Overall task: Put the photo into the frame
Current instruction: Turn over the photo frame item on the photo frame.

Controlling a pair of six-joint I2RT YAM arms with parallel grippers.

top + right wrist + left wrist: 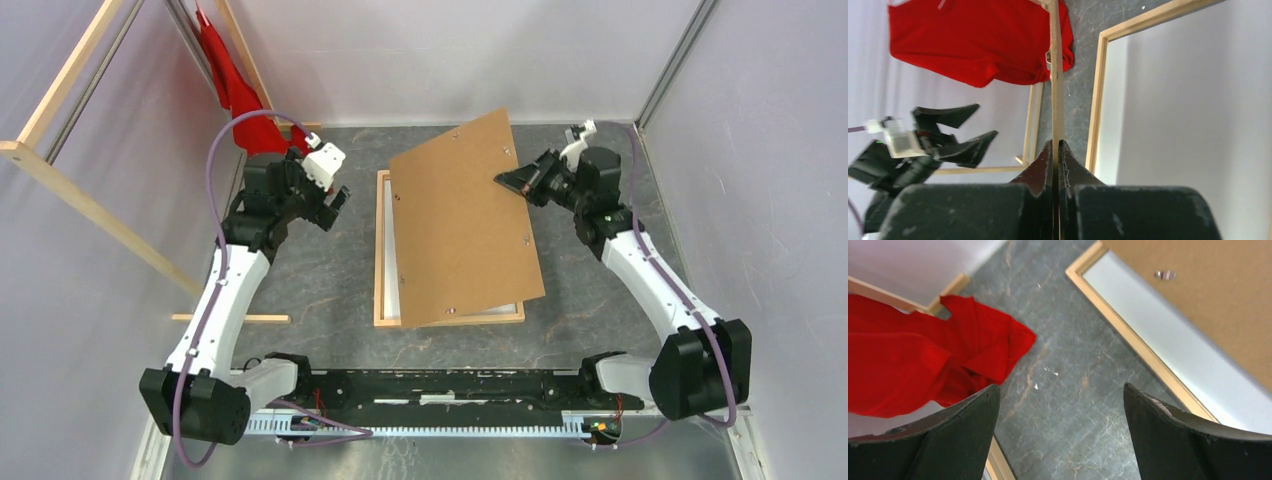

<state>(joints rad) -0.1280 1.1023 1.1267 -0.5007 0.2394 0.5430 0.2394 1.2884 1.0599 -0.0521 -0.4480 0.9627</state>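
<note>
The thin light-wood frame (381,250) lies flat on the table's middle. A white sheet (393,285) fills it; no printed side shows, so I cannot tell whether it is the photo's back. My right gripper (508,180) is shut on the right edge of the brown hardboard panel (465,220) and holds it tilted over the frame, hiding most of it. In the right wrist view the panel (1055,75) runs edge-on out of the closed gripper (1055,142), with the frame (1096,100) to its right. My left gripper (338,207) is open and empty left of the frame (1128,335), above bare table (1060,386).
A red cloth (235,100) hangs at the back left near long wooden rails (90,210). A short wooden strip (230,318) lies on the table's left. White walls close in on both sides and at the back.
</note>
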